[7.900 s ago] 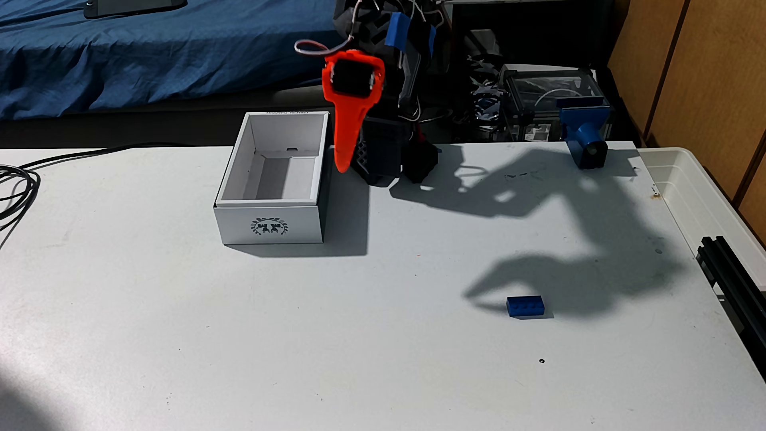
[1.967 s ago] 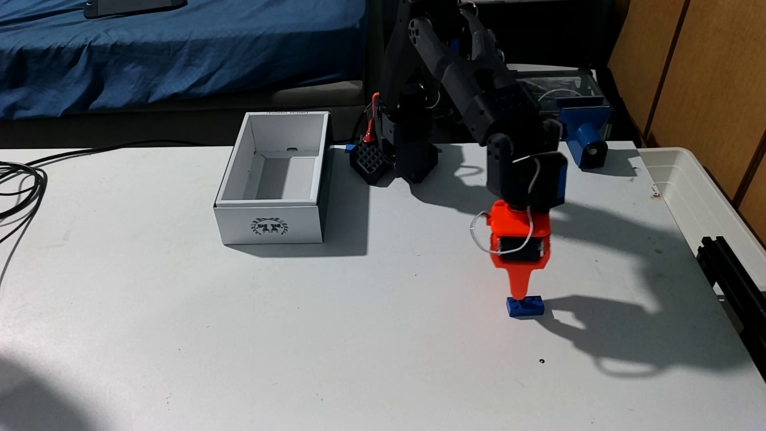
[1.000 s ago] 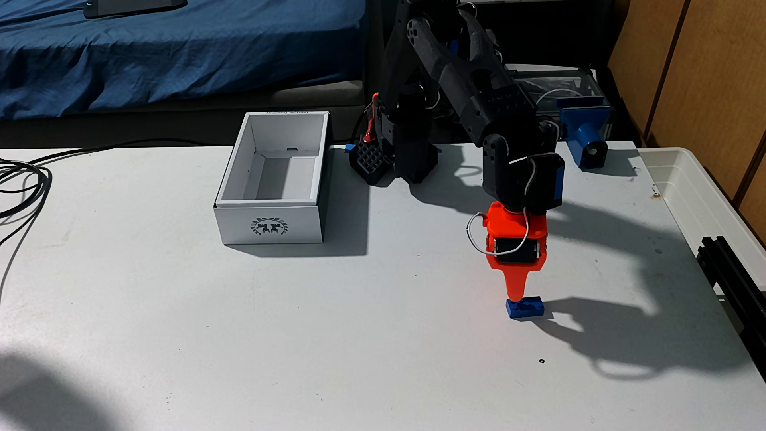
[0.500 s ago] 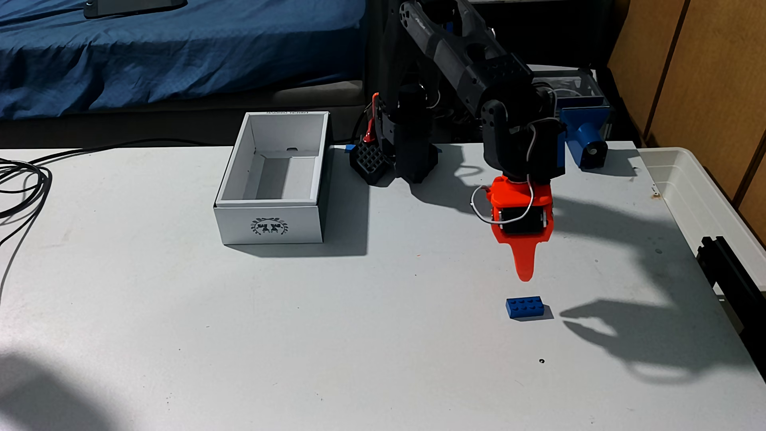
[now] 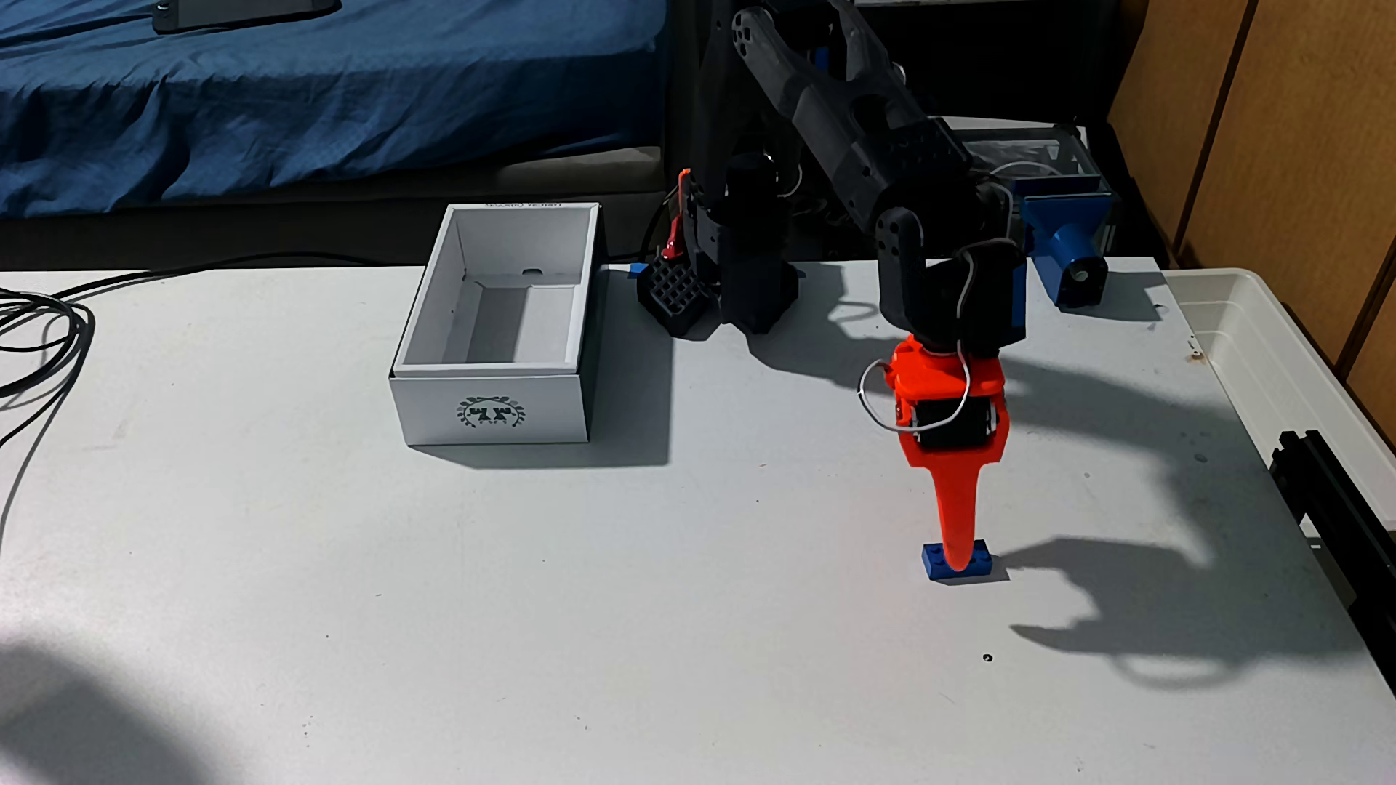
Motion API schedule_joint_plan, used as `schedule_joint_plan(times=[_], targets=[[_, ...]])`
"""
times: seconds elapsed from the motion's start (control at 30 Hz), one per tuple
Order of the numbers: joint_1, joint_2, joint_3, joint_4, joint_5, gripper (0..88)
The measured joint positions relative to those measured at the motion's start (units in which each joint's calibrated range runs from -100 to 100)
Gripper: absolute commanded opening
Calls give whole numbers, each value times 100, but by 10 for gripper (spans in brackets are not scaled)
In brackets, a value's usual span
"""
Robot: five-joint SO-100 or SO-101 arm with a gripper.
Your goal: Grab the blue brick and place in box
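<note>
- Fixed view, writing: the box [image 5: 491, 411] carries a dark laurel-wreath emblem on its near wall; the marks inside the wreath are too small to read; a thin line of print runs along the far rim, also illegible.
- Fixed view, gripper: the orange gripper [image 5: 958, 562] points straight down from the black arm [image 5: 869, 143]; one orange finger [image 5: 955, 513] faces the camera and its tip overlaps the middle of the blue brick [image 5: 937, 564]; the other finger is hidden behind it, so I cannot tell whether the jaws are spread, closed or clamping the brick; a white wire [image 5: 876, 400] loops beside the gripper's motor housing.
- Fixed view, task things: the blue brick lies flat on the white table [image 5: 529, 604], studs up, on the right part of the view and well apart from the box; the box stands open at centre left, nothing inside it but its stepped insert.
- Fixed view, surroundings: a blue printed part [image 5: 1065, 249] sits at the table's far right edge; a translucent tub [image 5: 1269, 355] lies along the right side; black cables [image 5: 38, 340] curl at the left; a blue bedsheet [image 5: 302, 98] lies behind the table.
</note>
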Motion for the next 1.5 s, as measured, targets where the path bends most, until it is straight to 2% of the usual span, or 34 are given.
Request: schedule_joint_plan(times=[0.73, 1.03, 1.5], targets=[[0, 160, 259, 0, 74, 252], [0, 988, -679, 509, 74, 252], [-133, 1115, -885, 588, 5, 252]])
